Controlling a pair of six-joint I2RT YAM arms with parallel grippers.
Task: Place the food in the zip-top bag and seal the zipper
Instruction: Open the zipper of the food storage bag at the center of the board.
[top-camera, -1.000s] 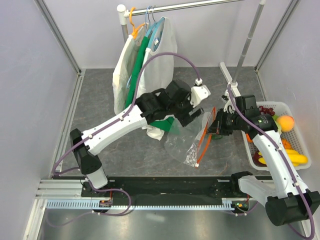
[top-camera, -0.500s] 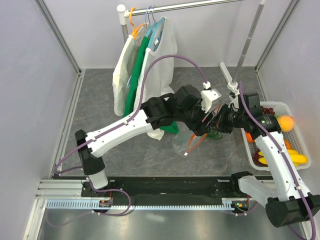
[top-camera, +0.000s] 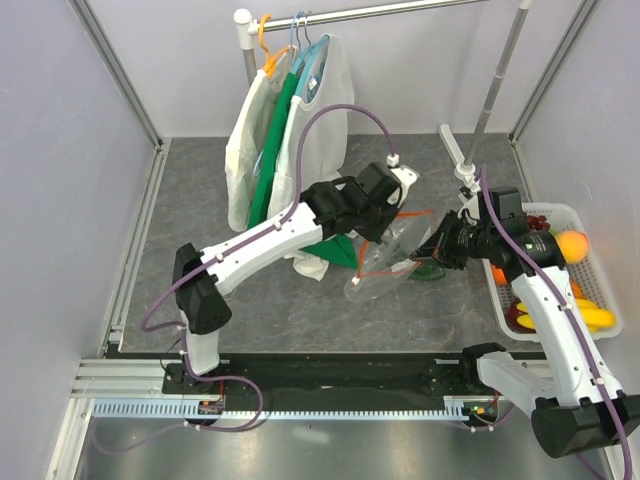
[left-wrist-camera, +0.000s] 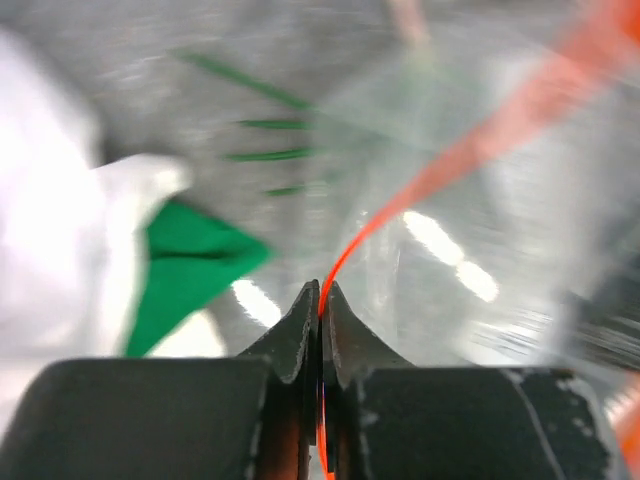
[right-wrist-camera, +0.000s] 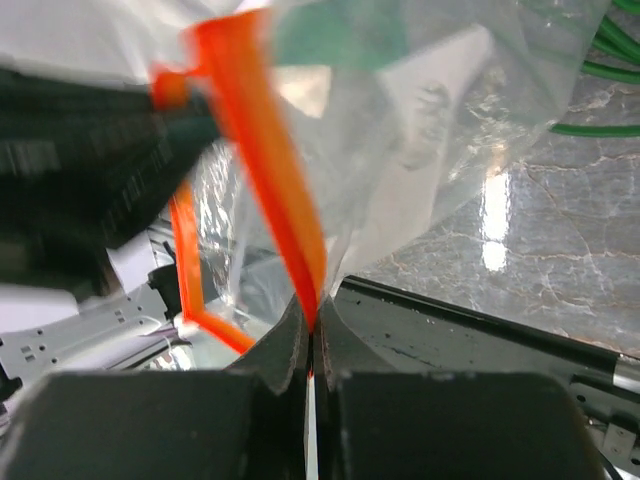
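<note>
Orange zipper (left-wrist-camera: 440, 170) now sits pinched in your left gripper (left-wrist-camera: 320, 300): the jaws stood wide a second ago and have snapped together on it. Your right gripper (right-wrist-camera: 312, 330) is clamped on the same strip further along. The bag (top-camera: 385, 268) hangs between them, centre of the top view. The food (top-camera: 572, 245) I can make out lies in the basket (top-camera: 560, 208) at the right edge and, as green stalks, on the table beside the bag, so you are likely set to spread the mouth.

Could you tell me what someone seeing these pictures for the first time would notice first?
The clear zip-top bag is held up in the middle of the scene, the left gripper and right gripper each shut on its red-orange zipper. Behind it, white and green garments hang from a rail; a white basket of fruit sits at the right edge.
</note>
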